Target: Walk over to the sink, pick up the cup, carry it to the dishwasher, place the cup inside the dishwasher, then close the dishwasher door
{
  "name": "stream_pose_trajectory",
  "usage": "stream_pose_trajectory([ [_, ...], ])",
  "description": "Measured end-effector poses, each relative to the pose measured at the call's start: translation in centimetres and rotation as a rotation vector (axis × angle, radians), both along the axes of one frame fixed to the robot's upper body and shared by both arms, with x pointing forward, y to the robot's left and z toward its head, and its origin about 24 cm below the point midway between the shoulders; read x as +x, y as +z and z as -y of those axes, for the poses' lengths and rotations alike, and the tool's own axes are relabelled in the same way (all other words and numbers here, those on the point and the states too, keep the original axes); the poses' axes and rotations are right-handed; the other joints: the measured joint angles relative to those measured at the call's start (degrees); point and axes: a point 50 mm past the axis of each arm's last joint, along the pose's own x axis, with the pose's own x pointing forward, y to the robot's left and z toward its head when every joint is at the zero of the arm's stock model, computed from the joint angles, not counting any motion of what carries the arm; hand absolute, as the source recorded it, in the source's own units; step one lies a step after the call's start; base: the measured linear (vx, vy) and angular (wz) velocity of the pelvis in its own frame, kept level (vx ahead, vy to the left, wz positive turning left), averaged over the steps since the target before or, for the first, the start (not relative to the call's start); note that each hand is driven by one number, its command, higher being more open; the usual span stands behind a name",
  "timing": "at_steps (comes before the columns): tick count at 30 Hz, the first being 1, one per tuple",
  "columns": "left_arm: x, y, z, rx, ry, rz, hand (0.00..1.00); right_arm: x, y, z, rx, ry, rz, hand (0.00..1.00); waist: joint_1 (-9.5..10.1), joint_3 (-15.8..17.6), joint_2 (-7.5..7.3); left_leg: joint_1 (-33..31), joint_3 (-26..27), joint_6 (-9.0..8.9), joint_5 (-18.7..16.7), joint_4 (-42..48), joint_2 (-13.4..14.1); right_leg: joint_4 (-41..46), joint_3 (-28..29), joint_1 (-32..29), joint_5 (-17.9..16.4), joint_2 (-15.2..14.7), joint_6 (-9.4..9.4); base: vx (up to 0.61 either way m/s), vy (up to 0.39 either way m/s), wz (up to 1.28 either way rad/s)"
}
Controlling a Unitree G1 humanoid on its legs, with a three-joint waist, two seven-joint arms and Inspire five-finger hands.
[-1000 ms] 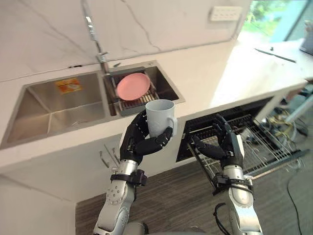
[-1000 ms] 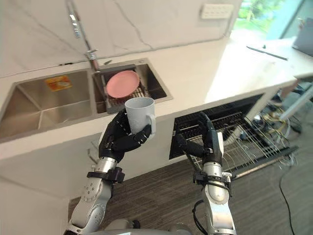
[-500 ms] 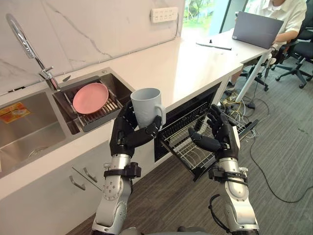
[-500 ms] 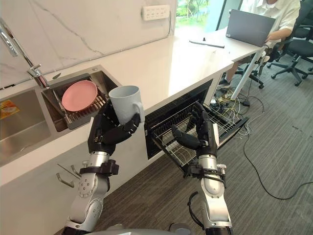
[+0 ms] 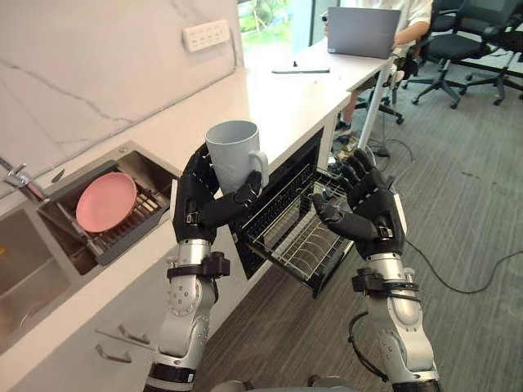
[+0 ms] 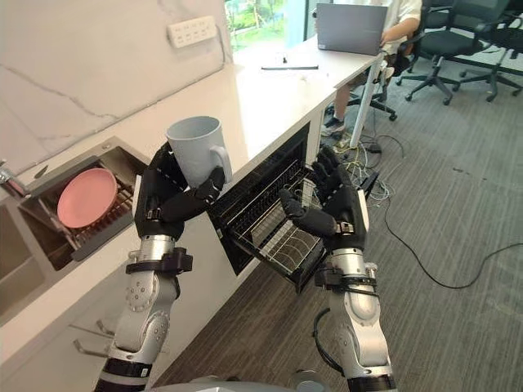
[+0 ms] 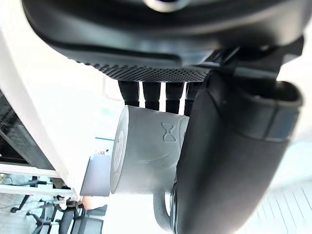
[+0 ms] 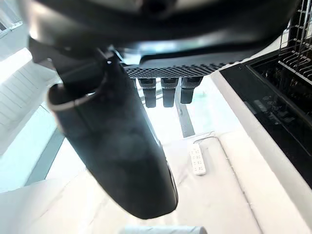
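holding the grey cup (image 5: 234,153) upright in front of the bench (image 5: 278,94), the left hand (image 5: 196,214) has its fingers wrapped round the cup's body and its thumb pressed against it just below the handle, which points right. the cup sits raised above the bench's near edge, between the sink (image 5: 151,171) and the dishwasher (image 5: 286,175), touching nothing but the hand. the left wrist view shows the same grasp: fingers behind the cup, thumb across its near side.

the right hand (image 5: 369,216) hangs lower and to the right, palm turned toward the cup, fingers loosely spread and released, grasping nothing.

behind the two hands the dishwasher stands open under the bench, its wire rack (image 5: 301,237) pulled out over the floor (image 5: 458,204). to the left, a pink plate (image 5: 105,201) rests on a drain rack inside the sink. at the far end of the bench a person (image 5: 413,12) sits behind an open laptop (image 5: 359,31), and a socket strip (image 5: 206,34) is fixed to the wall.
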Motion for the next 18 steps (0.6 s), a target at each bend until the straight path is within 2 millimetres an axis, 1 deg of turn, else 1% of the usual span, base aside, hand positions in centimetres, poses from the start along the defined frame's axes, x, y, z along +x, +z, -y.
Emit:
stream_pose_trajectory([
  [3, 0.7, 0.0, -0.1, 0.022, 0.007, -0.003, 0.30, 0.0, 0.5, -0.5, 0.021, 0.048, 0.024, 0.90, -0.10, -0.33, -0.48, 0.37, 1.54, 0.10, 0.67, -1.67, -0.19, -1.03, 1.49, -0.58, 0.55, -0.10, 0.73, 0.01, 0.019, -0.26],
  [5, 1.1, -0.7, -0.1, 0.037, 0.016, -0.033, 0.30, 0.0, 0.5, -0.7, 0.020, 0.070, 0.025, 0.90, -0.80, -0.54, -0.83, 0.47, 1.99, 0.16, 0.70, -1.84, -0.35, -1.22, 2.01, -0.69, 0.79, -0.20, 1.06, 0.00, 0.025, -0.12],
  [11, 1.4, -2.0, 0.0, 0.048, 0.017, -0.090, 0.30, -0.1, 0.6, -1.4, 0.057, 0.113, 0.029, 0.90, -0.92, -1.22, -1.92, -0.12, 2.30, 0.28, 0.76, -1.94, -0.49, -3.65, 2.52, -0.65, 2.40, -0.49, 1.25, -0.02, 0.016, -0.06],
  [14, 1.4, -2.2, 0.7, 0.057, -0.010, -0.100, 0.30, -0.1, 0.5, -2.1, 0.060, 0.147, 0.027, 0.90, -0.88, -1.38, -2.06, -0.44, 2.27, 0.39, 0.84, -1.91, -0.62, -4.42, 2.54, -0.64, 2.93, -0.68, 1.36, 0.00, 0.000, 0.00],
  [18, 1.8, -2.1, 2.1, 0.098, -0.057, -0.095, 0.30, -0.1, 0.6, -2.9, 0.063, 0.181, 0.031, 0.90, -0.92, -1.64, -2.06, -1.18, 2.01, 0.67, 1.03, -1.76, -0.88, -5.19, 2.35, -0.76, 3.44, -1.03, 1.50, -0.01, 0.006, 0.03],
])
